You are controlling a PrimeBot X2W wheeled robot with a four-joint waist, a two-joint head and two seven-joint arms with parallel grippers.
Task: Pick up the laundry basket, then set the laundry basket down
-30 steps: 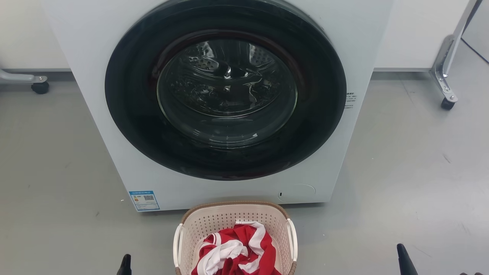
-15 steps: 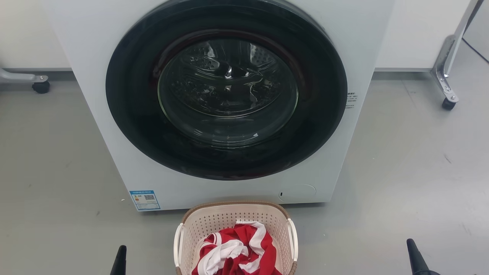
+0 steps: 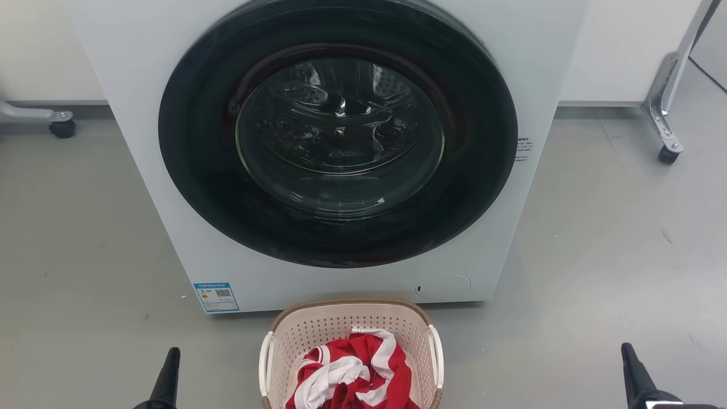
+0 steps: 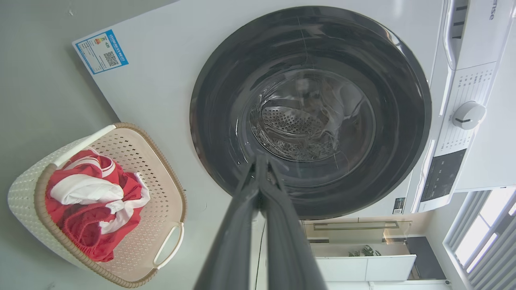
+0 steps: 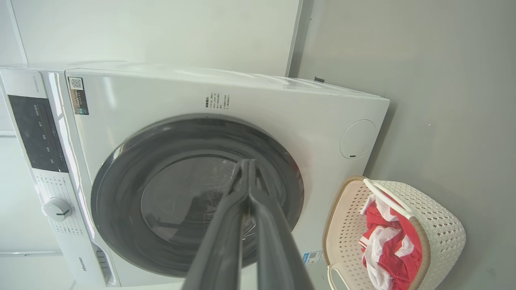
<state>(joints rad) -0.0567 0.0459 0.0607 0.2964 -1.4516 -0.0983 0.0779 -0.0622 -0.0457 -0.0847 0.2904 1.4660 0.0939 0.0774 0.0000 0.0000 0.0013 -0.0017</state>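
The laundry basket (image 3: pixel 397 329) is cream and perforated with a brown woven rim and white side handles. It stands on the grey floor just in front of the washer, holding red and white cloth (image 3: pixel 352 372). My left gripper (image 3: pixel 169 363) rises at the lower left, well left of the basket and apart from it. At the lower right, my right gripper (image 3: pixel 630 366) stands far to the basket's right. In each wrist view the two fingers meet at the tips with nothing held: left gripper (image 4: pixel 260 161), basket (image 4: pixel 161 185); right gripper (image 5: pixel 246 165), basket (image 5: pixel 439 221).
A white front-loading washer (image 3: pixel 170 170) with a closed dark round door (image 3: pixel 338 136) fills the middle. Wheeled metal legs stand at the far left (image 3: pixel 59 128) and far right (image 3: pixel 667 150). Grey floor (image 3: pixel 596 255) lies on both sides.
Both grippers have risen further into the head view and spread outward, the left one leftward and the right one rightward. The basket has stayed in place.
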